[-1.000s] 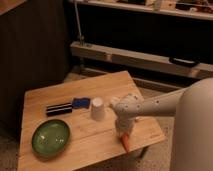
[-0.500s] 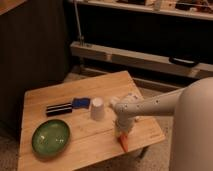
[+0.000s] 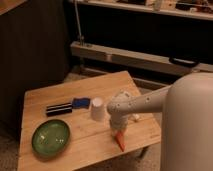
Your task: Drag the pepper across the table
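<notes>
The pepper (image 3: 120,142) lies at lower centre of the frame, close to the near edge of the bench (image 3: 45,96), tip pointing toward that edge. My hand (image 3: 119,132) sits right over its thick end; I cannot tell whether it grips the pepper or only rests on it. I judge the pepper light, stiff and smooth, so it is likely to roll or pivot. I would hold the thick end low. The white cup (image 3: 97,109) stands near, upper left of the hand.

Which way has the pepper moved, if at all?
Yes: pepper shifted slightly left in view against the white cup; the gripper sits above it near the table edge.
</notes>
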You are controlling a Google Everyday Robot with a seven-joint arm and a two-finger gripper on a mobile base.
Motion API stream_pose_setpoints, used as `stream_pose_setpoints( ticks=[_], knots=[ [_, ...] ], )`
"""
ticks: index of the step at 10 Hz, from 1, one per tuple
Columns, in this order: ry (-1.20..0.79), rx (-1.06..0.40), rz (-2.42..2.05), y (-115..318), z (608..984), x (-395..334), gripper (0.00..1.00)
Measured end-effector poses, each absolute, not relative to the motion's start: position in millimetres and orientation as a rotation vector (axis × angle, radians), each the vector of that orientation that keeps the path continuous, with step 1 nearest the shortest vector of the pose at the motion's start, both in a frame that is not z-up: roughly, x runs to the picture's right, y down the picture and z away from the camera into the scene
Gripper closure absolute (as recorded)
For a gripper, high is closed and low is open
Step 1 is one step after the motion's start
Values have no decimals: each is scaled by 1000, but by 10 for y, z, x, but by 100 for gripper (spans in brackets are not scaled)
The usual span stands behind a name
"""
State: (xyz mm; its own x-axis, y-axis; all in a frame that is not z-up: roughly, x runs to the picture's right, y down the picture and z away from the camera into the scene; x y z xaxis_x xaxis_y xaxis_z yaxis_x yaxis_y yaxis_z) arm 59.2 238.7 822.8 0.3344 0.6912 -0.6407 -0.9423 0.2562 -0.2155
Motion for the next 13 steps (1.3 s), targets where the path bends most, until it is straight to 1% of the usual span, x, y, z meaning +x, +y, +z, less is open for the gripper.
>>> stream_pose_setpoints(
  ticks=[3, 7, 8, 13],
  knots=[
    [464, -634, 1163, 2372, 8224, 592, 65],
    [404, -648, 1114, 2229, 8209, 241, 65],
    [398, -648, 1110, 2208, 8198, 245, 65],
    [383, -660, 1083, 2209, 8250, 147, 65]
  ],
)
